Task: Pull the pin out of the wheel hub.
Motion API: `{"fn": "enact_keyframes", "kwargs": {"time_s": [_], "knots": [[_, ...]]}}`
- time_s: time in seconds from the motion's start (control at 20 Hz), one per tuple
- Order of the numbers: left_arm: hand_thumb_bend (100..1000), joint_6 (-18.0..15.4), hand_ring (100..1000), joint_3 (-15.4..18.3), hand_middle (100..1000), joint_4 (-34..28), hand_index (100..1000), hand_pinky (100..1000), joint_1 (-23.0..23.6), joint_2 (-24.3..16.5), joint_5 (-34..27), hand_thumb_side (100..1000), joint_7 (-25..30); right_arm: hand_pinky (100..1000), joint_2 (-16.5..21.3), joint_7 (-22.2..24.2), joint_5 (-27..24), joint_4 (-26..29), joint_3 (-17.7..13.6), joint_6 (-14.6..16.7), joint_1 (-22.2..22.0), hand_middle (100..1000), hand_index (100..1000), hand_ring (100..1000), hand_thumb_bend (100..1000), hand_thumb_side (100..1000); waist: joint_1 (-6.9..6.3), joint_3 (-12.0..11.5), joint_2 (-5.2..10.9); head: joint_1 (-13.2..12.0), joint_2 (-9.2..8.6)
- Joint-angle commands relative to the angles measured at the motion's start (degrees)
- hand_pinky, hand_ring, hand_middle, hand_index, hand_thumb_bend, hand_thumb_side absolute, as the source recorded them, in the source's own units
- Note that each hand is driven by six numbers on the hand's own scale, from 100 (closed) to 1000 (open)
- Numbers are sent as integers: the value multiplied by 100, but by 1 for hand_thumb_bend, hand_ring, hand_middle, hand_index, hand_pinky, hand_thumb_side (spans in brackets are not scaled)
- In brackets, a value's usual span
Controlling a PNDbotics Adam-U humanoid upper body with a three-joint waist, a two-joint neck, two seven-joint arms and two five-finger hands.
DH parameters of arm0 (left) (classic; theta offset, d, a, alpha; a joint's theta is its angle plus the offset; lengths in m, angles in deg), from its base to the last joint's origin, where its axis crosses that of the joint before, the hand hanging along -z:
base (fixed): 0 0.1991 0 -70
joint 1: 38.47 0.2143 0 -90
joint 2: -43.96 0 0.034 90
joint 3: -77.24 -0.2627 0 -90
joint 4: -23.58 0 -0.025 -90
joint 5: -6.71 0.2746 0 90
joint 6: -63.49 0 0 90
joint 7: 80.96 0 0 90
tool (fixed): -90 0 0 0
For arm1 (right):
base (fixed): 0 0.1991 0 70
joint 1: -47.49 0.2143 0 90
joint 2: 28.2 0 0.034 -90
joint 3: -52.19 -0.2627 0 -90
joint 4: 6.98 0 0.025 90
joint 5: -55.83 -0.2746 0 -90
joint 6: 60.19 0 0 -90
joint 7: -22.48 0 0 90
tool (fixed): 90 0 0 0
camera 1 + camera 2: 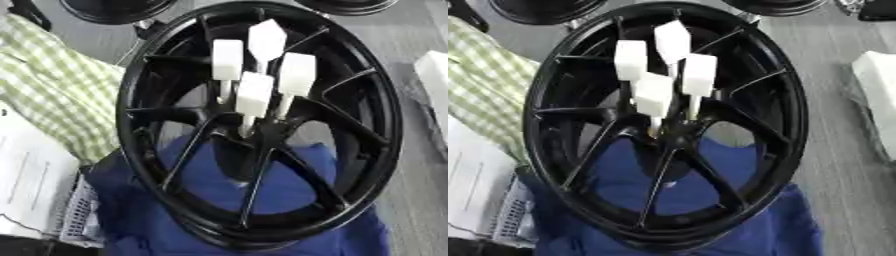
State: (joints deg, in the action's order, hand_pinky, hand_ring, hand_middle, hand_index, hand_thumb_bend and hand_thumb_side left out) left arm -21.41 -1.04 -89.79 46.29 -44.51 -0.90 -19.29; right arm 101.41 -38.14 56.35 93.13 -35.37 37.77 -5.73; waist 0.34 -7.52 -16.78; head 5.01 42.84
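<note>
Four white-headed pins (255, 95) are seated around the centre of the black wheel hub (259, 127), shafts angled up toward 12 o'clock. Neither hand is seen, so grip state and nearer arm cannot be judged.

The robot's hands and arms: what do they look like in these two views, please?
Neither hand nor arm shows in either view, so their look cannot be told. The black wheel hub, its four white pins and the blue cloth beneath it are seen.
</note>
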Motion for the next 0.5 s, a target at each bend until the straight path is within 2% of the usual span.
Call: {"fn": "enact_keyframes", "kwargs": {"time_s": [0.05,0.25,0.5], "knots": [[549,10,588,-10,594,-122,728,676,2,-204,-8,491,32,870,485,626,213,-97,255,264,383,757,803,822,100,402,11,-15,143,42,53],[550,30,588,-23,594,-122,728,675,27,-242,-17,492,42,867,591,1273,471,-323,677,553,944,762,803,826,154,439,36,-24,146,45,65],[551,49,588,-41,594,-122,727,674,56,-268,-38,492,54,863,541,1631,718,-471,1200,704,1537,764,802,828,199,461,61,-8,142,34,76]]}}
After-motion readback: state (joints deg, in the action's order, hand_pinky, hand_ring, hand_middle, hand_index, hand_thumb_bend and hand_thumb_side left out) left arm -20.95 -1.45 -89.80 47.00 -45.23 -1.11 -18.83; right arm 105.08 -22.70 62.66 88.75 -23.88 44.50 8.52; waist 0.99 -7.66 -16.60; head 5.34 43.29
